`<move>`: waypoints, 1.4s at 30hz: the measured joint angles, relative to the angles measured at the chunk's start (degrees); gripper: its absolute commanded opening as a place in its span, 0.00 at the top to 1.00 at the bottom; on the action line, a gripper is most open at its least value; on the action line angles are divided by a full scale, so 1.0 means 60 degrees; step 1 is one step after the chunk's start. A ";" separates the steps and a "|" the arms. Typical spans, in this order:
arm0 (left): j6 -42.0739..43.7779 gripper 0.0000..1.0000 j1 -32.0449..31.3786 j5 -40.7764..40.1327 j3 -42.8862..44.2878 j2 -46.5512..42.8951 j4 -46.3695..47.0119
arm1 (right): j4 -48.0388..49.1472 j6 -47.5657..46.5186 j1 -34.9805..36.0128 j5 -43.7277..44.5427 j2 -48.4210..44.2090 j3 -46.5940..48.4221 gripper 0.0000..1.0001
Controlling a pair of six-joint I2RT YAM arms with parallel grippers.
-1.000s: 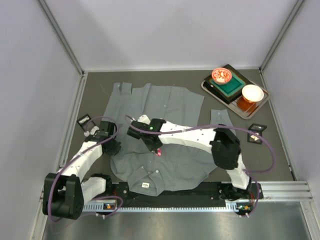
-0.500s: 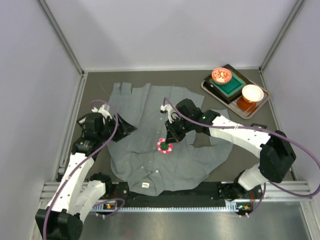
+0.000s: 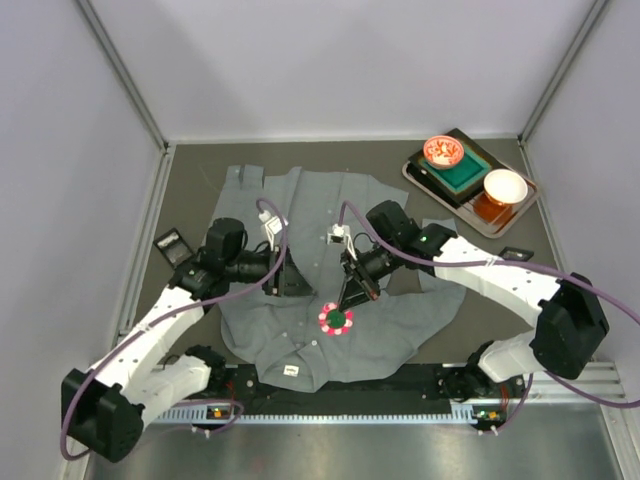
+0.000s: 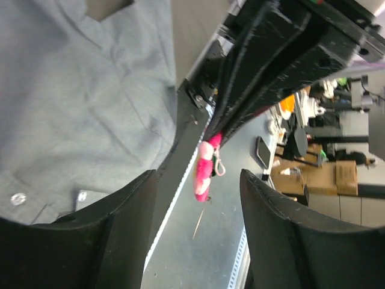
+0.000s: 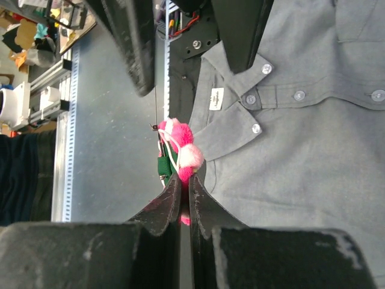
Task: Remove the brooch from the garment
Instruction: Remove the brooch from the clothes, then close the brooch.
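Grey long-sleeved garment (image 3: pixel 320 200) spread flat on a dark table (image 3: pixel 380 160), seen from overhead, collar (image 3: pixel 300 362) toward the arm bases.

Round pink and green brooch (image 3: pixel 336 319) over the lower middle of the garment, just above the collar. Pinched there by the right gripper (image 3: pixel 347 300), tips shut together on it.

In the right wrist view, both black fingers (image 5: pixel 159 211) pressed tight on the brooch's pink puffs. Beside them, the collar, its white label (image 5: pixel 216 98) and small pale buttons (image 5: pixel 299 95).

Contact between brooch and cloth: impossible to tell from overhead. In the left wrist view, brooch edge-on, hanging from the black gripper against the grey metal surface (image 4: pixel 198 253) beyond the collar edge.

Left gripper (image 3: pixel 287 280) over the garment's left chest, just left of the brooch, fingers spread wide apart.

White right arm (image 3: pixel 480 275) reaching in across the garment's right sleeve and covering part of it. Left arm (image 3: pixel 150 325) and looping purple cables (image 3: pixel 270 215) hiding patches of the garment's left side.

Past the garment's far right corner, a tray (image 3: pixel 430 190) holding:
- a red-patterned bowl (image 3: pixel 443 151)
- a green square block (image 3: pixel 462 170)
- a white bowl (image 3: pixel 505 185) on top of an amber thing (image 3: pixel 488 208)

One small black card (image 3: pixel 168 243) flat on the table just left of the garment. One more black card (image 3: pixel 514 258) just right of the sleeve.
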 measured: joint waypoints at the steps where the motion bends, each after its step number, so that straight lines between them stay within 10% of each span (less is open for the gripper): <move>1: 0.0007 0.40 -0.0171 0.0113 0.0000 0.0011 0.0087 | -0.0087 -0.0044 0.0000 -0.0098 0.0000 0.0000 1.00; 13: -0.0273 0.44 -0.1563 0.0911 0.0011 0.1395 0.1158 | -0.0648 -0.0277 0.0000 -0.0386 0.0007 0.0273 1.00; 21: -0.0273 0.72 -0.1905 0.1184 0.0229 0.1861 0.1351 | -0.0790 -0.0350 0.0000 -0.0412 0.0033 0.0459 1.00; 26: -0.0219 0.99 -0.1927 0.1158 0.0324 0.1902 0.1362 | -0.0943 -0.0251 0.0004 -0.0011 0.0033 0.0612 0.70; 33: -0.0623 1.00 -0.1920 0.0393 0.0317 0.1854 0.1559 | -0.0543 0.1129 -0.0200 0.2947 -0.0900 0.0080 0.25; 42: -0.2208 1.00 -0.1916 -0.2849 -0.0386 0.0452 0.2426 | 0.2109 0.4044 -0.0215 0.6623 -0.5005 -0.3552 0.15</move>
